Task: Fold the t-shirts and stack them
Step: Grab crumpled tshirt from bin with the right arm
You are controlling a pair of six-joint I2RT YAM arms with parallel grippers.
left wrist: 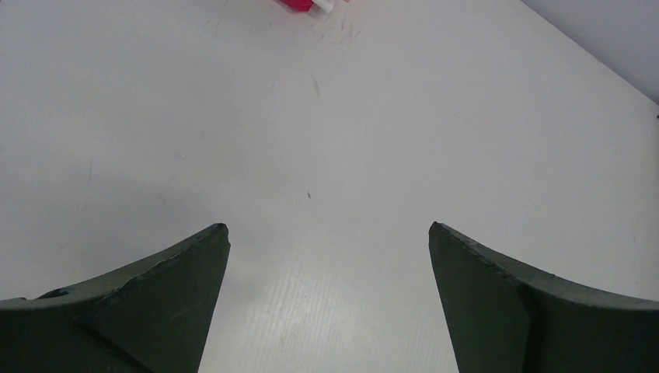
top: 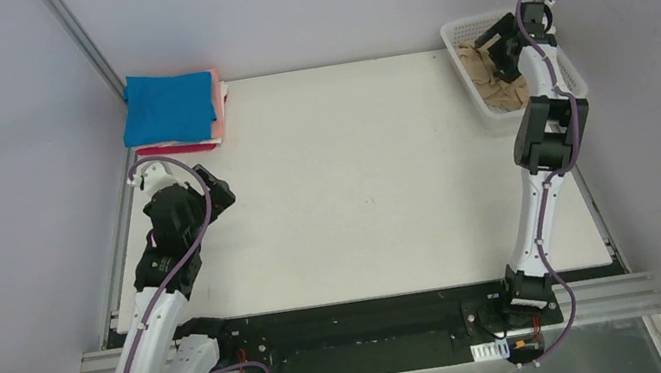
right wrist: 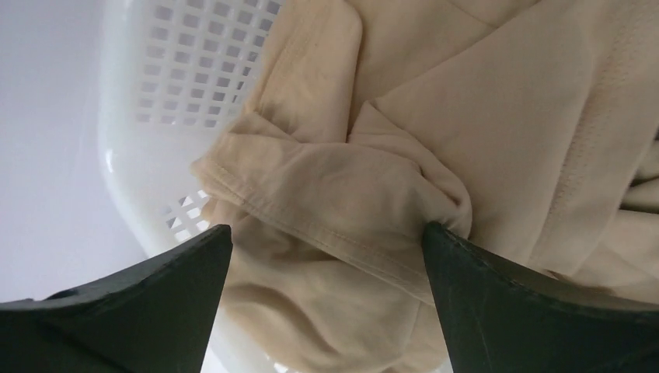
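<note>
Currently tan t-shirt [right wrist: 373,179] bunched in basket [right wrist: 179,62]; long axis indiscernible.

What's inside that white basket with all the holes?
A crumpled beige shirt lies in the basket, with the right end effector open over it. The shirt covers the bottom, so whether more clothes lie underneath cannot be seen.

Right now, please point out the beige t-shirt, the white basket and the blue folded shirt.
beige t-shirt [right wrist: 350,194]: right wrist view, its bunched middle fold.
white basket [right wrist: 194,62]: right wrist view, its mesh wall.
blue folded shirt [top: 168,105]: top external view, its upper face.
</note>
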